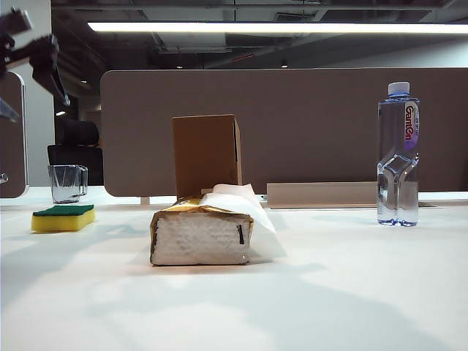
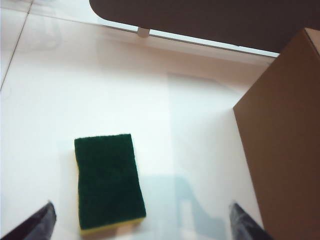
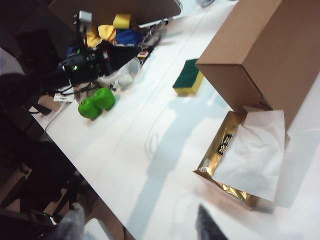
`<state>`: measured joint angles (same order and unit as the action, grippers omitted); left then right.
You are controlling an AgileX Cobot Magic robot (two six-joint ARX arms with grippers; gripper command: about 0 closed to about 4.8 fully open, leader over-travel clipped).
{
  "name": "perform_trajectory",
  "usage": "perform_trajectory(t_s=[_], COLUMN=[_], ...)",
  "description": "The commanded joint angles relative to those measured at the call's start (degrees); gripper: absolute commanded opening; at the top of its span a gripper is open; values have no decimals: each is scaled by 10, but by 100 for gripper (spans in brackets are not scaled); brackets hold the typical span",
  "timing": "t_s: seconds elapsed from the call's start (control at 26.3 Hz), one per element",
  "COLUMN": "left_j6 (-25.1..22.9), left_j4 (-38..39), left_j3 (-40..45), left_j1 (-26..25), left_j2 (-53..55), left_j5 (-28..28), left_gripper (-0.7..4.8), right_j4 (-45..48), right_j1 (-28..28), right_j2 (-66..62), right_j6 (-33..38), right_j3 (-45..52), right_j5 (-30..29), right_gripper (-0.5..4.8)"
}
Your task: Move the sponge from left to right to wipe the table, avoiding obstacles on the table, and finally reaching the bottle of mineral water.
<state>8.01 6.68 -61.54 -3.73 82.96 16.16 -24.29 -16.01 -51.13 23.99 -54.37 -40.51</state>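
In the left wrist view the left gripper [image 2: 142,222] shows only two dark fingertips at the picture's edge, and the cardboard box [image 2: 285,150] is cut off. In the right wrist view the right gripper [image 3: 140,225] is blurred and cropped

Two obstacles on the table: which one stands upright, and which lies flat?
The plain brown cardboard box stands upright, behind the other. The gold-wrapped tissue pack lies flat on the white table, one white sheet sticking out.

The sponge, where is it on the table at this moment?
In the exterior view the sponge lies flat at the table's left side, in front of the glass mug, apart from the tissue pack.
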Motion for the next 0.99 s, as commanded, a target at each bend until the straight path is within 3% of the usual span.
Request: perform_trajectory(t_s=[0.04,0.19,0.53,0.99], left_j6=[-7,-17,-35,-35], left_j4=[-11,-16,-16,-12], left_j3=[-21,-50,-109,-141], left_j1=[-3,-3,-7,-10], left_j2=[34,99,198,266], left_j5=[12,21,19,21], left_gripper=[479,479,479,479], right_j4=[23,27,30,17], right_j1=[-19,-21,-21,-21], right_j2=[-19,-49,-111,-137], right_j6=[0,0,0,0], right_j3=[-3,-11,-68,-68], right_j5=[-1,-4,-23,-48], right_gripper=[288,341,341,341])
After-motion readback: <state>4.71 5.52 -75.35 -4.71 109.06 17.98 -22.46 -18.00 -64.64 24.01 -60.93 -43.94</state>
